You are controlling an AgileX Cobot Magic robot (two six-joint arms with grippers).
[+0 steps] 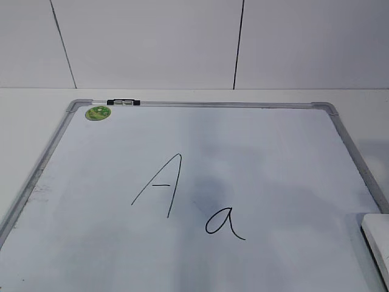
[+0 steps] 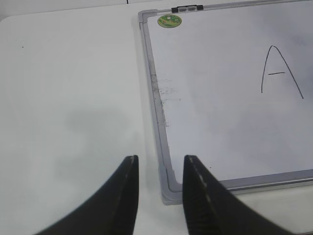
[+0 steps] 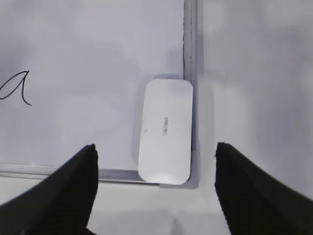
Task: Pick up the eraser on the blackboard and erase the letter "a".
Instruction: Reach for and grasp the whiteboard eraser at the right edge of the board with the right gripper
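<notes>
I have the right hand (image 3: 154,186) spread wide and empty above the eraser (image 3: 165,131), which lies at the blackboard's (image 1: 200,104) near right corner, tight against the frame. From this hand it sits at twelve o'clock, its long axis running twelve to six, so the fingers straddle its short width. The letter "a" (image 1: 223,222) is off at nine o'clock from the eraser. My left hand (image 2: 160,186), narrowly parted and empty, hangs over the near left corner, so I judge the right arm nearer.
</notes>
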